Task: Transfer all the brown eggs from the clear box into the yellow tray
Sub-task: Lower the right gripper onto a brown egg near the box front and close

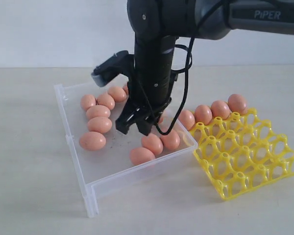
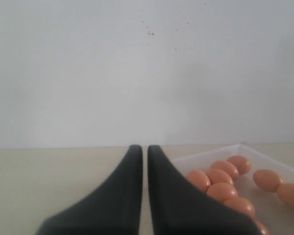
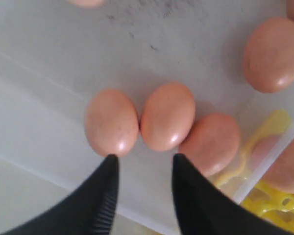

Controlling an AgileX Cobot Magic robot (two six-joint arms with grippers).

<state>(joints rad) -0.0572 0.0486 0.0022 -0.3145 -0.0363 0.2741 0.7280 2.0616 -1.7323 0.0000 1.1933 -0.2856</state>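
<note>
Brown eggs (image 1: 99, 125) mostly in clear box (image 1: 108, 161); four at yellow tray (image 1: 234, 117).

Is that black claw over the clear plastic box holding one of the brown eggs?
No, the right gripper is open and empty above the smooth brown eggs.

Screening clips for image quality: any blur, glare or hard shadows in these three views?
Exterior view: sharp, evenly lit, faint shadows under the brown eggs in the clear box. Left wrist view: left pincer soft-edged near the lens, dark specks on the wall. Right wrist view: slightly blurred overall, small highlights on eggs by the right pincer.
</note>
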